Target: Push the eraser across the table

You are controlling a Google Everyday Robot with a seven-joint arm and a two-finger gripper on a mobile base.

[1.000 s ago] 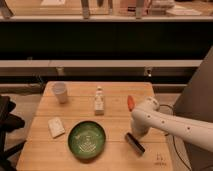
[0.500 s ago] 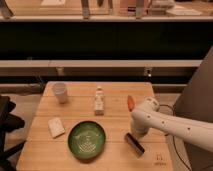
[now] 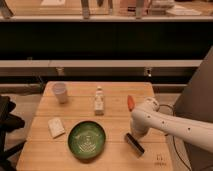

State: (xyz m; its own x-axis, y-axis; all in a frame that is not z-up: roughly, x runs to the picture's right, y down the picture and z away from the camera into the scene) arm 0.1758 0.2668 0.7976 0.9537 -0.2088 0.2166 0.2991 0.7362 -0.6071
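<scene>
I am at a wooden surface [image 3: 117,92] with a green plate [image 3: 86,140] on it, and I will tell where all the things are from that plate. The plate sits near the front edge of the surface. The eraser [image 3: 134,145] is a small black block. It lies flat just to the right of the plate, close to it but not touching it, and it is turned a bit sideways. My gripper [image 3: 136,134] is also to the right of the plate, right at the far edge of the eraser, low over the wood. My fingers are clenched shut and they are not grasping a thing. I cannot tell if they touch the eraser or only sit next to it. My white arm [image 3: 172,127] comes in from the right side, farther from the plate than the eraser is. A white block [image 3: 56,127] lies just to the left of the plate. A white cup [image 3: 60,92] stands behind the plate and to the left, well apart from it. A small bottle [image 3: 99,101] stands up behind the plate, a little to the right. An orange thing [image 3: 130,102] is behind the plate and farther right, near my arm. A small logo [image 3: 160,160] is on the wood in the front corner, right of the plate and past the eraser.
</scene>
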